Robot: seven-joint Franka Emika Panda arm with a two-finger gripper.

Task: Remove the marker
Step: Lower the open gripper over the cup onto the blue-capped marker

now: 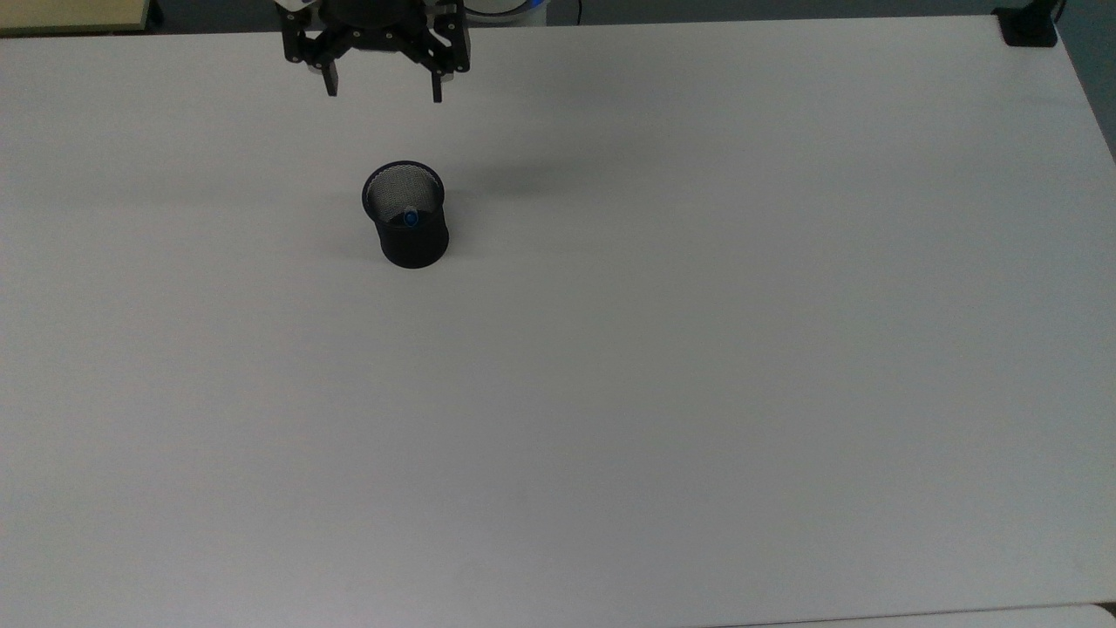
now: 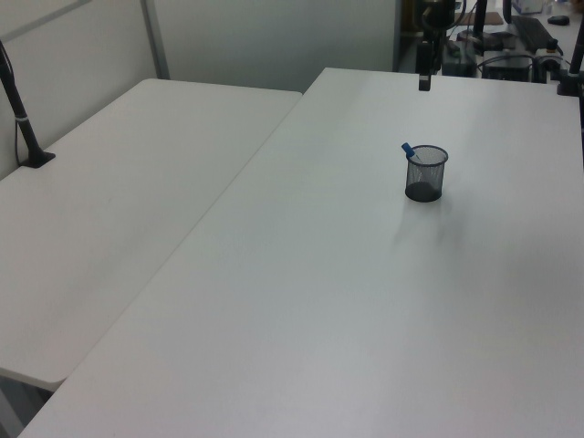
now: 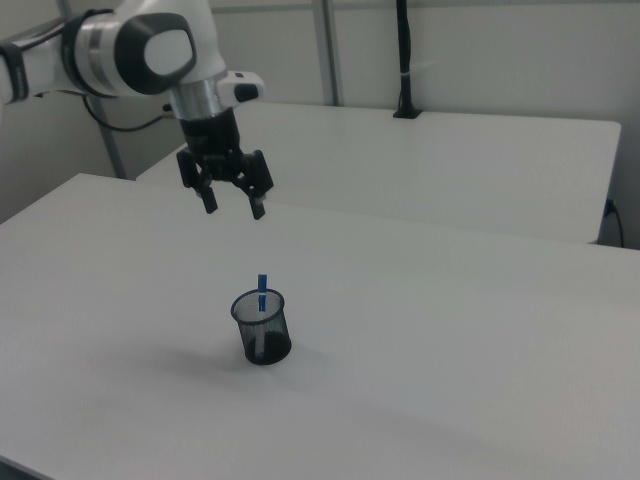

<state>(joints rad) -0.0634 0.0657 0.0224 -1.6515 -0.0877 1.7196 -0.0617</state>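
Fingers [image 1: 330, 85] of the gripper [image 1: 382, 92] stood spread wide and held nothing, high in the top view's upper left. Right of centre in the left view, the marker [image 2: 407, 150] leaned in the mesh cup [image 2: 426, 173], blue end above the rim. A descent off that slanted tip could likely tip the cup

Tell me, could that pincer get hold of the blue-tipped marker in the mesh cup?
Probably yes. The pincer hangs open above the cup, and the marker pokes up past the rim with nothing else around it.
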